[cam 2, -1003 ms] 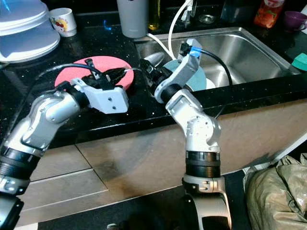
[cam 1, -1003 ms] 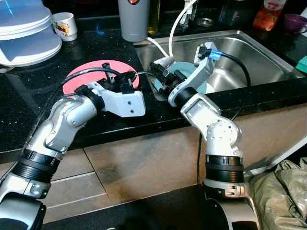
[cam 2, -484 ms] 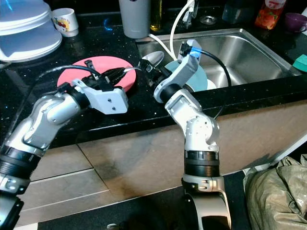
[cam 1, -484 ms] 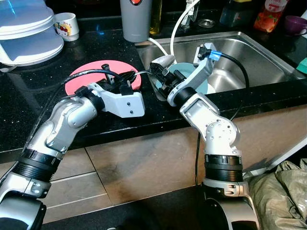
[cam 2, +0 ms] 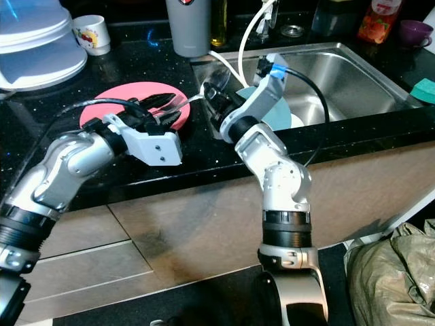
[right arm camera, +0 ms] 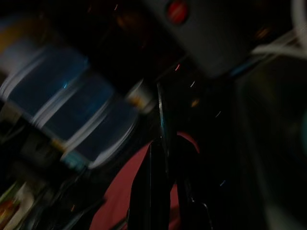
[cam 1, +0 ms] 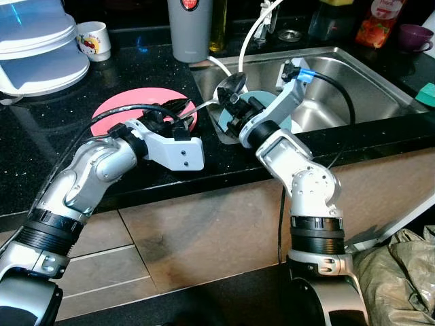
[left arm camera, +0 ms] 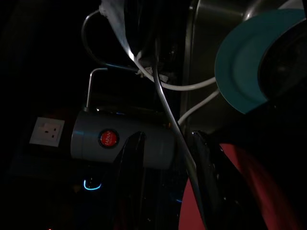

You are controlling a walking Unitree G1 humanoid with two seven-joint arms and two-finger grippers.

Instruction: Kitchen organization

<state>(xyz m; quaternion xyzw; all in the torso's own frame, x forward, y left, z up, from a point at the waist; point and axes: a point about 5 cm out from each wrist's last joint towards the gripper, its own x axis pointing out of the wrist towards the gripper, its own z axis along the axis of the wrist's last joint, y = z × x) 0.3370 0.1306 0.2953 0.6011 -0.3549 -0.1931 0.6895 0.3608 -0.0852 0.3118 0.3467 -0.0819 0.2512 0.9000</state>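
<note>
- While the spoon (cam 1: 230,83) is held up between the two arms, which step is taken to be in hand?
- A handover, as judged. The bowl end is gripped by the right gripper (cam 1: 230,100) over the near left corner of the sink (cam 1: 360,75). The handle is pointed out over the counter (cam 1: 61,163) towards the left gripper (cam 1: 178,106).
- How are the right fingers set?
- In the right wrist view they (right arm camera: 144,191) are seen drawn close, with the thin edge of the spoon pinched between them. That view is blurred, so little more can be said.
- And the left?
- In the left wrist view the fingers (left arm camera: 129,177) are seen spread apart. The handle runs through the gap, nearer one finger than the other. No clamp on it is seen.
- Where is the left gripper placed?
- Over the near edge of the pink plate (cam 1: 112,112), which lies flat on the counter.
- Anything else close by?
- A teal plate (cam 1: 291,123) is propped in the sink behind the right forearm.
- What is called for next?
- Probably the left fingers need to be shut on the handle, and only then should the right grip be let go. Were the right grip dropped early, the spoon could be lost onto the counter or into the sink. Where the spoon belongs cannot be told.
</note>
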